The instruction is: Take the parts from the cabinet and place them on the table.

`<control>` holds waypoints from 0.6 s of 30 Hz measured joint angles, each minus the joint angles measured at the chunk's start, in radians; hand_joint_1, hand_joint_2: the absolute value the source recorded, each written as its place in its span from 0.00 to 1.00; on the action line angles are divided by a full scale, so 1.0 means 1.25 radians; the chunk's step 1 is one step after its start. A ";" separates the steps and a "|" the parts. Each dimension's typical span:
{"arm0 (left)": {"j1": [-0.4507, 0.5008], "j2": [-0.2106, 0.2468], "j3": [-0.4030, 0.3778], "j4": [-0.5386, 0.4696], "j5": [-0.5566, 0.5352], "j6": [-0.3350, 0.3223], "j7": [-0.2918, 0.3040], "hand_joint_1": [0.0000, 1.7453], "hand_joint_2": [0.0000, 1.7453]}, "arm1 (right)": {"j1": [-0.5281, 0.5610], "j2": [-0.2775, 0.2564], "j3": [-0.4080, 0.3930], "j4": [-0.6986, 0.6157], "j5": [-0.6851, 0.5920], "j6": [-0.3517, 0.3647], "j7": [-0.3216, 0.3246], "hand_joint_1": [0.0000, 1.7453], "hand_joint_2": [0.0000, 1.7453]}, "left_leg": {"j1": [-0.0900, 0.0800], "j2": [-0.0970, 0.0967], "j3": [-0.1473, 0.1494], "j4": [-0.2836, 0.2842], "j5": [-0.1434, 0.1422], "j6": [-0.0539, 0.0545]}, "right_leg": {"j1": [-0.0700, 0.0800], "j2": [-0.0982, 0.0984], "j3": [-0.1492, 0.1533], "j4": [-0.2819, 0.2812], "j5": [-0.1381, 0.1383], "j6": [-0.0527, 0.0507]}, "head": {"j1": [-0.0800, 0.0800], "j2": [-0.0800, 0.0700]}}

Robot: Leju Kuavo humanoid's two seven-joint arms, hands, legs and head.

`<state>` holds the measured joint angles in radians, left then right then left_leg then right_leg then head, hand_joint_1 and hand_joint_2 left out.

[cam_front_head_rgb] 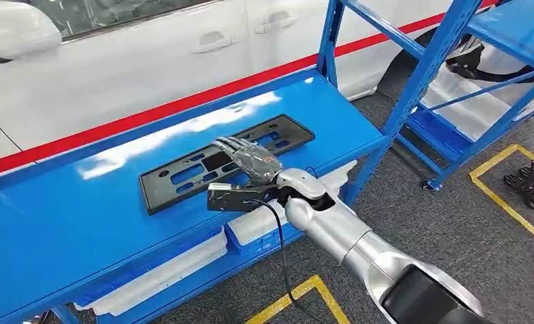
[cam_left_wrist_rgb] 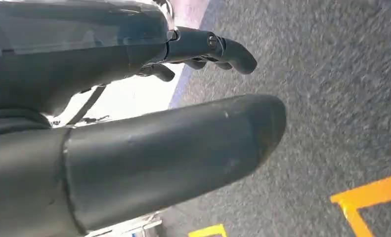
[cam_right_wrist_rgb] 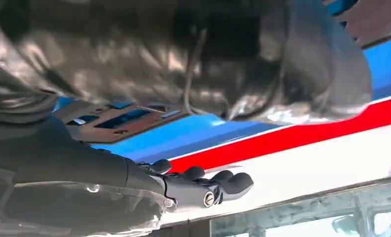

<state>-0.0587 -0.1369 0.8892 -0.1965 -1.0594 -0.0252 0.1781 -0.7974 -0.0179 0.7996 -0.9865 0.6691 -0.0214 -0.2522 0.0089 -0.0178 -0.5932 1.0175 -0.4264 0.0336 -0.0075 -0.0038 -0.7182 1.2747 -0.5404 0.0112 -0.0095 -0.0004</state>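
On the blue top shelf [cam_front_head_rgb: 68,223] of a metal rack, a flat black plate frame [cam_front_head_rgb: 183,172] with rectangular cut-outs was seen lying lengthwise, well inside the shelf's edges. The right hand [cam_front_head_rgb: 247,156] was held over the frame's middle, its fingers stretched out flat and apart, with nothing grasped; whether the fingertips touched the frame could not be told. The silver right arm [cam_front_head_rgb: 345,236] was extended from the lower right, with a black cable [cam_front_head_rgb: 281,250] hanging from the wrist. In the right wrist view the frame [cam_right_wrist_rgb: 116,118] was seen against the blue shelf, and the dark fingers [cam_right_wrist_rgb: 218,185] were spread with nothing between them. Behind the shelf a white car [cam_front_head_rgb: 149,61] was parked, with a red stripe [cam_front_head_rgb: 183,104] running along the shelf's far edge. On the lower shelf, white trays [cam_front_head_rgb: 163,273] were stored beside one another. A second blue rack [cam_front_head_rgb: 493,81] stood to the right on grey carpet [cam_front_head_rgb: 453,236] marked with yellow tape [cam_front_head_rgb: 503,199]. In the left wrist view the left hand [cam_left_wrist_rgb: 149,153] was seen above the grey floor, its thick thumb stretched straight and its darker fingers [cam_left_wrist_rgb: 218,49] loosely curled, nothing being held in it.
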 joint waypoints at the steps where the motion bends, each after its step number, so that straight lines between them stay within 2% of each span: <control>1: 0.000 0.000 0.000 0.000 0.000 0.000 0.000 0.00 0.00 | -0.001 0.000 0.000 0.000 0.000 0.000 0.000 0.00 0.00 | 0.000 -0.004 0.000 0.001 -0.001 -0.001 | 0.000 0.001 0.030 -0.062 0.036 -0.003 | 0.000 0.000; 2: -0.001 0.000 0.001 0.000 0.000 0.000 0.000 0.00 0.00 | -0.002 -0.001 0.000 0.000 0.000 0.000 0.000 0.00 0.00 | -0.001 -0.008 0.001 0.002 -0.002 -0.003 | 0.000 0.005 0.067 -0.137 0.071 -0.008 | 0.000 0.000; 3: -0.001 -0.001 0.001 0.000 0.000 -0.001 0.000 0.00 0.00 | -0.004 -0.001 0.000 0.001 0.000 0.000 0.000 0.00 0.00 | -0.002 -0.009 0.000 0.003 -0.003 -0.005 | 0.002 0.019 0.091 -0.190 0.076 -0.013 | 0.000 0.000; 4: -0.001 -0.001 0.002 0.000 0.000 -0.001 0.000 0.00 0.00 | -0.005 0.000 0.000 0.001 0.000 0.000 0.000 0.00 0.00 | -0.006 -0.013 -0.004 0.007 -0.003 -0.009 | 0.003 0.018 0.096 -0.203 0.073 -0.013 | 0.000 0.000; 6: 0.000 -0.001 0.004 0.000 0.000 -0.001 0.000 0.00 0.00 | -0.006 -0.001 0.000 0.001 0.000 -0.001 0.000 0.00 0.00 | -0.002 -0.017 -0.005 0.004 -0.001 -0.017 | 0.007 0.015 0.095 -0.200 0.073 -0.014 | 0.000 0.000; 7: 0.001 -0.001 0.006 0.000 0.000 -0.001 0.000 0.00 0.00 | -0.006 -0.002 0.000 0.001 0.000 -0.001 0.000 0.00 0.00 | -0.001 -0.019 -0.004 0.002 0.000 -0.023 | 0.007 0.013 0.096 -0.203 0.075 -0.018 | 0.000 0.000; 8: 0.000 0.000 0.007 0.000 0.000 -0.002 0.000 0.00 0.00 | -0.006 -0.002 0.000 0.001 0.000 -0.001 0.000 0.00 0.00 | -0.002 -0.017 -0.007 0.007 -0.006 -0.027 | -0.003 0.008 0.100 -0.212 0.080 -0.025 | 0.000 0.000; 9: 0.001 0.000 0.007 0.000 -0.001 -0.002 0.000 0.00 0.00 | -0.006 -0.002 0.000 0.001 0.001 -0.002 -0.001 0.00 0.00 | -0.002 -0.006 -0.013 0.025 -0.020 -0.031 | -0.002 0.003 0.103 -0.215 0.081 -0.027 | 0.000 0.000; 10: 0.000 0.000 0.008 0.000 -0.001 -0.002 0.000 0.00 0.00 | -0.007 -0.002 0.000 0.001 0.001 -0.002 -0.001 0.00 0.00 | 0.000 0.000 -0.033 0.070 -0.049 -0.035 | -0.003 0.001 0.102 -0.215 0.080 -0.033 | -0.001 0.000; 11: 0.000 0.000 0.008 0.000 -0.002 -0.003 0.000 0.00 0.00 | -0.006 -0.002 0.000 0.002 0.001 -0.002 -0.002 0.00 0.00 | 0.003 0.003 -0.064 0.134 -0.082 -0.039 | -0.003 -0.004 0.102 -0.214 0.080 -0.033 | -0.001 0.000; 12: 0.000 0.000 0.008 0.000 -0.002 -0.003 0.000 0.00 0.00 | -0.005 -0.002 0.000 0.003 0.001 -0.002 -0.002 0.00 0.00 | 0.004 0.004 -0.091 0.189 -0.105 -0.042 | -0.002 -0.008 0.102 -0.214 0.080 -0.034 | -0.001 0.000; 13: 0.000 0.000 0.008 0.000 -0.002 -0.004 0.000 0.00 0.00 | -0.003 -0.002 0.000 0.005 0.001 -0.002 -0.002 0.00 0.00 | 0.005 0.006 -0.117 0.244 -0.121 -0.046 | -0.002 -0.013 0.101 -0.214 0.079 -0.034 | -0.001 0.000; 14: 0.001 -0.001 0.008 0.000 -0.002 -0.005 0.000 0.00 0.00 | -0.001 -0.002 0.000 0.005 0.002 -0.002 -0.002 0.00 0.00 | 0.007 0.008 -0.125 0.256 -0.114 -0.048 | -0.002 -0.017 0.101 -0.214 0.079 -0.033 | -0.001 0.000; 15: 0.002 -0.001 0.008 0.000 -0.003 -0.005 0.000 0.00 0.00 | -0.001 -0.002 0.000 0.006 0.002 -0.002 -0.002 0.00 0.00 | 0.009 0.010 -0.110 0.223 -0.088 -0.050 | -0.003 -0.021 0.102 -0.213 0.078 -0.032 | -0.001 0.000; 16: 0.003 0.000 0.008 0.000 -0.003 -0.005 0.000 0.00 0.00 | -0.001 -0.002 0.000 0.006 0.002 -0.002 -0.002 0.00 0.00 | 0.010 0.013 -0.079 0.163 -0.052 -0.050 | -0.004 -0.025 0.102 -0.211 0.076 -0.029 | -0.001 0.000; 17: 0.002 0.000 0.008 0.000 -0.004 -0.005 0.000 0.00 0.00 | -0.002 -0.002 0.000 0.006 0.002 -0.002 -0.002 0.00 0.00 | 0.011 0.022 -0.038 0.082 -0.014 -0.051 | -0.005 -0.028 0.103 -0.207 0.073 -0.026 | -0.001 0.000; 18: 0.001 0.000 0.008 0.000 -0.004 -0.005 0.000 0.00 0.00 | -0.002 -0.002 0.000 0.006 0.002 -0.002 -0.002 0.00 0.00 | 0.010 0.041 -0.010 0.018 -0.002 -0.049 | -0.004 -0.032 0.103 -0.203 0.069 -0.020 | -0.001 0.000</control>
<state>-0.0573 -0.1365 0.8991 -0.1968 -1.0643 -0.0313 0.1782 -0.8004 -0.0206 0.7996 -0.9789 0.6710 -0.0244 -0.2548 0.0220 0.0335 -0.6053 1.0406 -0.4289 -0.0274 -0.0129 -0.0435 -0.5889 1.0215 -0.4541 -0.0141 -0.0107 -0.0004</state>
